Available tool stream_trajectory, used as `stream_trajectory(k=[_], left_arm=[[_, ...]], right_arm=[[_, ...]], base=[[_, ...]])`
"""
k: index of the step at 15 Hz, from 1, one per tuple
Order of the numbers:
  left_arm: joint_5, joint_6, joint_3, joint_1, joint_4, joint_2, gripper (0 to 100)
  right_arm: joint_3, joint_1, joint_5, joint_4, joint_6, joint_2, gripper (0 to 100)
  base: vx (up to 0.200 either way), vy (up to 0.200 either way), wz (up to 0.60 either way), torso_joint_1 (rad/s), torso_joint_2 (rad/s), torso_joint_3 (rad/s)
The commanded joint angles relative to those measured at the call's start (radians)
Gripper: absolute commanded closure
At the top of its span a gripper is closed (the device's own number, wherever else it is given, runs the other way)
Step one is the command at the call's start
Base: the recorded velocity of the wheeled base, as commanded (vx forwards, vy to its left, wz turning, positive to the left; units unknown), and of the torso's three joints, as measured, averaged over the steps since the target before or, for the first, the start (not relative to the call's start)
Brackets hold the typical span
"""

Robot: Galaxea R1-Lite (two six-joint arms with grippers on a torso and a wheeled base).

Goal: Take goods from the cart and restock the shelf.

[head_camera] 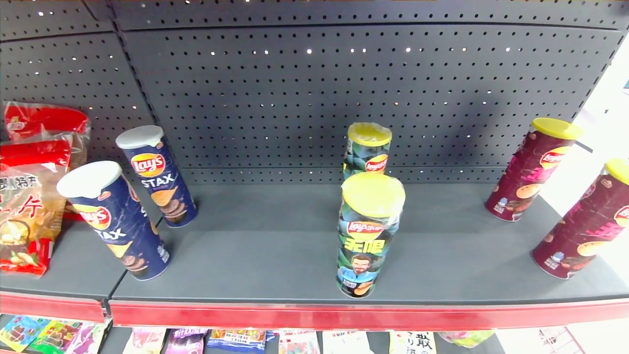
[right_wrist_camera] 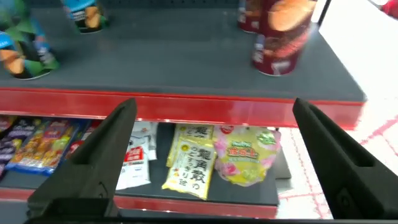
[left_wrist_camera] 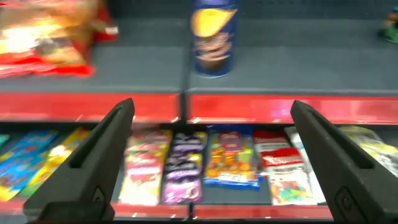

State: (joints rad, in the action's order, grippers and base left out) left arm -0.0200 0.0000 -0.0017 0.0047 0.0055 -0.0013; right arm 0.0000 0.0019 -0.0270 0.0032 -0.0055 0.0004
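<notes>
**Grey shelf** with a red front lip, backed by a dark perforated panel. Six crisp cans stand on the shelf in three pairs, each pair set one behind the other, and the pairs are well apart.

- **Robot's left:** front navy can and rear navy can, both with white lids.
- **Centre:** front green can near the lip and rear green can close to the panel, both with yellow lids.
- **Right:** rear maroon can and front maroon can, both with yellow lids; the front one stands at the shelf's right end.

Red snack bags are stacked at the far left, just beside the front navy can. Below the lip lies a row of coloured packets.

**Left tool**: fingers spread wide, holding nothing. It is positioned in front of the lip, with a navy can on the shelf beyond it.

**Right tool**: fingers spread wide, holding nothing. It is positioned in front of the lip toward the shelf's right end, with the maroon cans beyond it.
</notes>
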Motion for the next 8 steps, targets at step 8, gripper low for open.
stream_trajectory(k=[8], left_arm=[[0.002,0.000,0.000,0.000,-0.001,0.001,0]], right_arm=[[0.000,0.001,0.001,0.000,-0.001,0.000,0]], base=[[0.000,0.000,0.00,0.000,0.00,0.000]])
